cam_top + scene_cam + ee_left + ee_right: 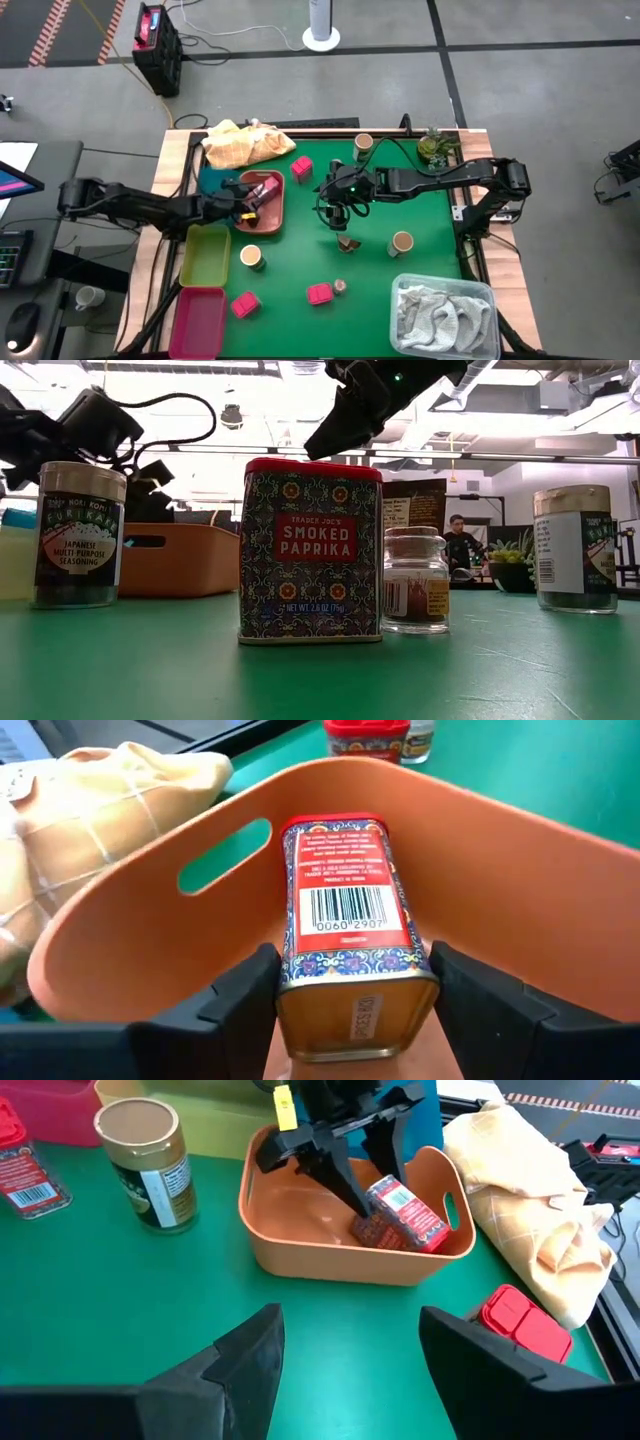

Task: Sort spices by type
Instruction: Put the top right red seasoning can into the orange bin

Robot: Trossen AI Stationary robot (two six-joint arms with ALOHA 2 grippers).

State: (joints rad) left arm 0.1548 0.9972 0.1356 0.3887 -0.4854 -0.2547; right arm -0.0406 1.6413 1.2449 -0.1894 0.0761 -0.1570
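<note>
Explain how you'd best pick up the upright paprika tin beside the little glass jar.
Probably from straight above, jaws closing on the paprika tin across its flat front and back faces, near the red lid. It stands upright, those faces look parallel, and the glass jar crowds one narrow side.

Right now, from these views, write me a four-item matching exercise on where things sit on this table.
1 red patterned paprika tin
2 yellow checked cloth
3 white-grey cloth
4 right tool

A in the clear plastic bin
B at the table's far edge
C lying in the salmon plastic tray, at the left tool
D open, above the green mat

Pairs: 1-C, 2-B, 3-A, 4-D
</note>
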